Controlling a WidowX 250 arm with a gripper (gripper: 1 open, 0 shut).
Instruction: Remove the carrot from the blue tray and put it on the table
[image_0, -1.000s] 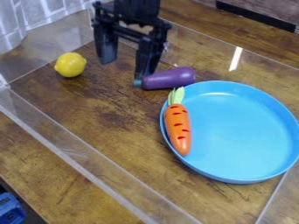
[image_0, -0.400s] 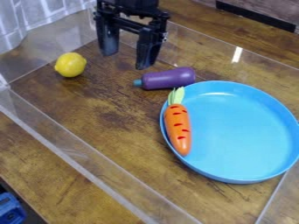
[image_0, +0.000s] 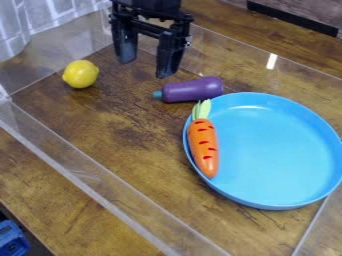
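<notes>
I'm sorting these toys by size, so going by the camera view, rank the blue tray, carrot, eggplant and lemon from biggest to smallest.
1. blue tray, by far the widest.
2. carrot and eggplant: similar length, and the eggplant lies farther back, so no ranking.
3. lemon, smallest, though also farther away.

My open gripper hung empty above the table; the carrot lay on the blue tray's left rim.
</notes>
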